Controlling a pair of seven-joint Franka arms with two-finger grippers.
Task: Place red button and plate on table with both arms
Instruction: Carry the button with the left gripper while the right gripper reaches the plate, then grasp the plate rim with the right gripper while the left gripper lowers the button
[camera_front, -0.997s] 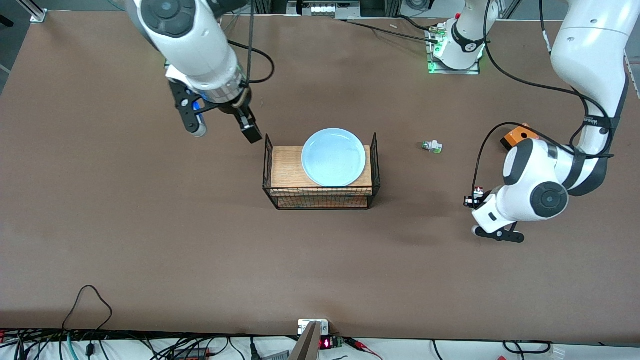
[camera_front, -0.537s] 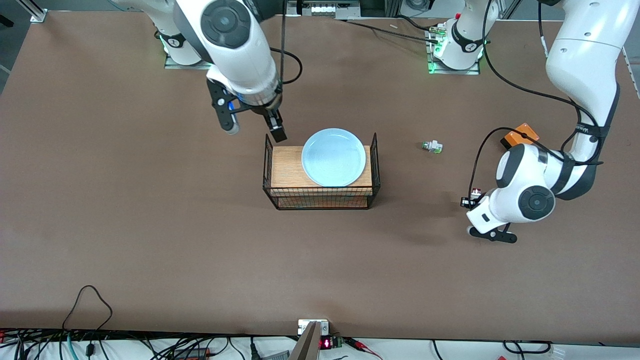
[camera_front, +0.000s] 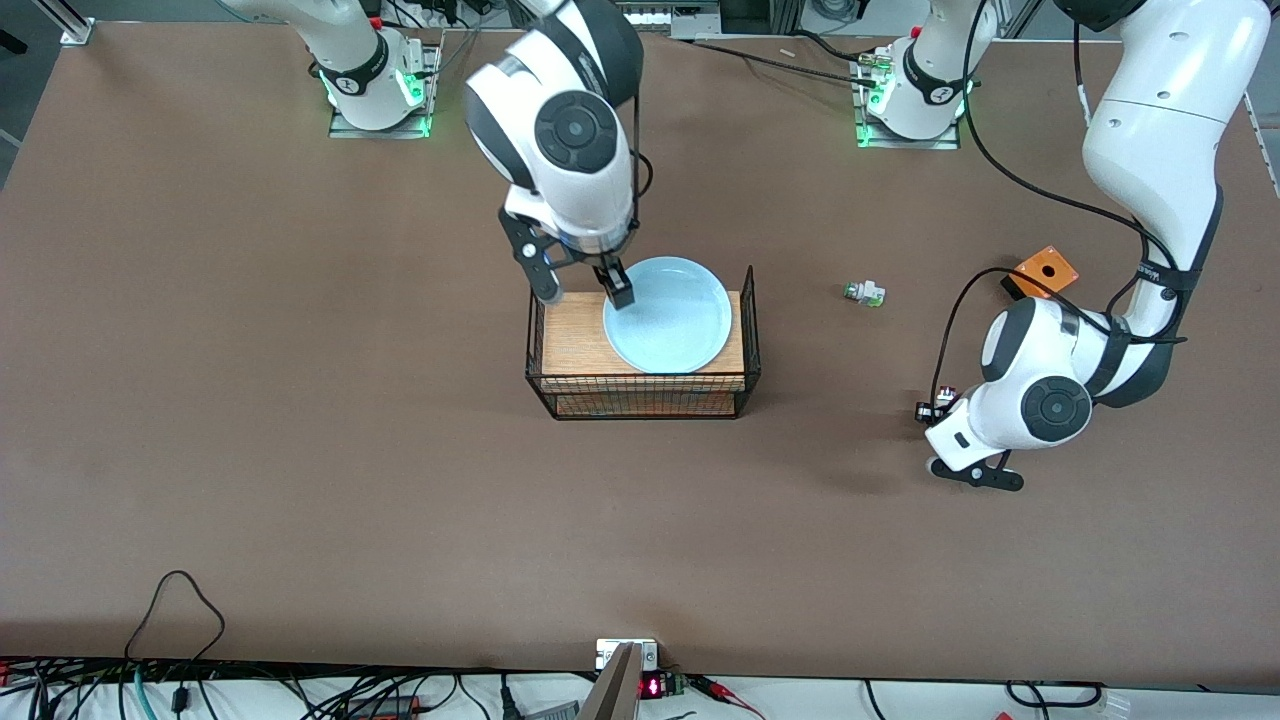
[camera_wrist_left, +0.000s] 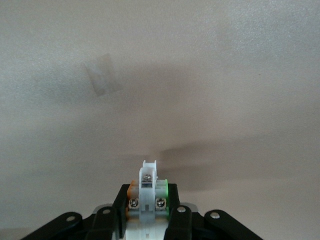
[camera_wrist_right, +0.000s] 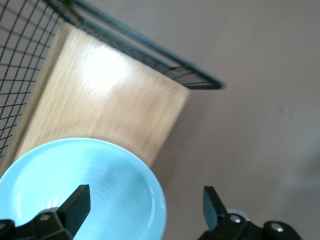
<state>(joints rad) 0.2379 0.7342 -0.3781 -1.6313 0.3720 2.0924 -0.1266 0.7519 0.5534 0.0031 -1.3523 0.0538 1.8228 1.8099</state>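
Straddling the plate (camera_front: 668, 315) rim at frame centre, right gripper (camera_front: 582, 288) spread, needs closing; left gripper (camera_wrist_left: 147, 206) lower right clamps red button (camera_wrist_left: 148, 192), needs opening.

You have a matt brown table (camera_front: 300, 450), smooth and without glare. On it the shelf (camera_front: 575, 335) is pale wood with visible grain, lightly sheened where light catches it in the right wrist view, framed in thin black wire mesh. The plate (camera_front: 668, 315) on that wood looks glazed and smooth, with faint concentric rings in its light-blue surface. The arms (camera_front: 1150, 150) are glossy white plastic shells with black bands. The right gripper (camera_front: 582, 287) has matt black fingers. The left gripper (camera_wrist_left: 148, 220) clamps the button (camera_wrist_left: 148, 192), white plastic with small metal screws.
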